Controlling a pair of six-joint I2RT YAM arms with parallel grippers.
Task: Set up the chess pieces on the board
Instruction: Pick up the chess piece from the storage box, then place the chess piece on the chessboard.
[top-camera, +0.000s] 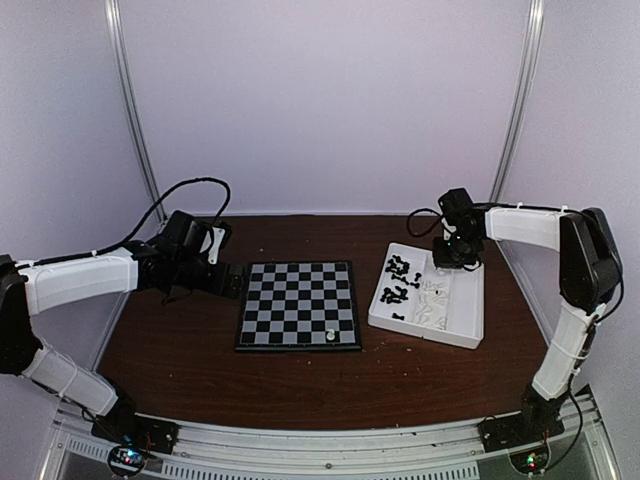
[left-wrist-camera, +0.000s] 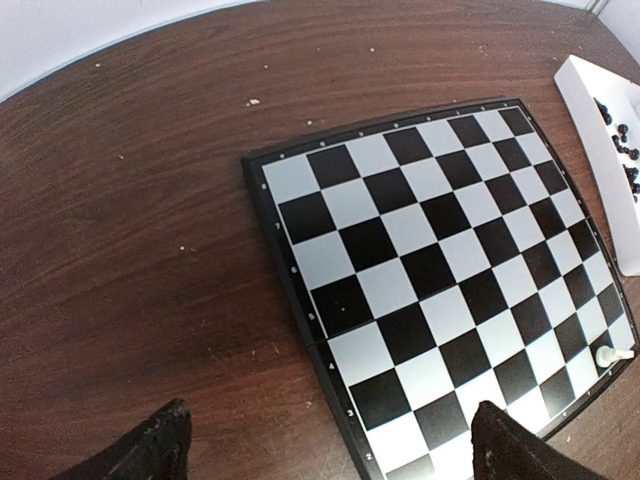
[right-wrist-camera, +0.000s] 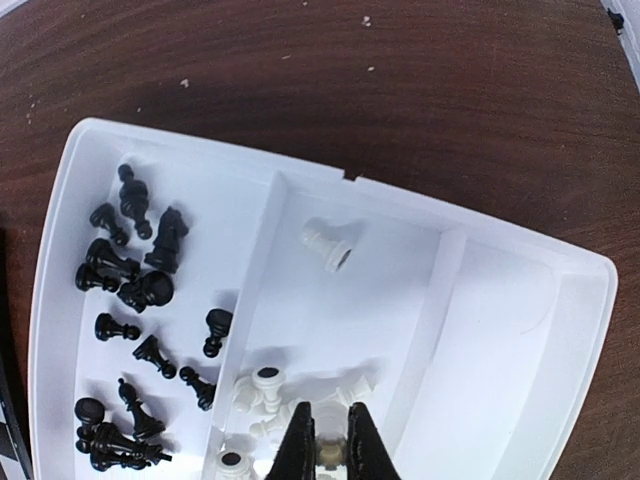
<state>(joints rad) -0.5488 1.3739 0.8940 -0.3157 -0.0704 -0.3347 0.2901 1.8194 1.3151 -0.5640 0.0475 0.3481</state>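
"Where are the chess pieces sitting?"

"One white piece (top-camera: 330, 338) is standing on the board (top-camera: 298, 303), in its near row toward the right. The board is lying mid-desk (top-camera: 190, 370). The black pieces (right-wrist-camera: 140, 290) are lying in the left compartment of the tray (right-wrist-camera: 500, 340), and most of the other white pieces (right-wrist-camera: 262, 395) in its middle one."

"And your pincers?"

"My left pincer (left-wrist-camera: 328, 425) is hanging wide apart just beside the board's left edge. My right pincer (right-wrist-camera: 326, 425) is hovering over the white heap, tips nearly together. It is pinching a white piece."
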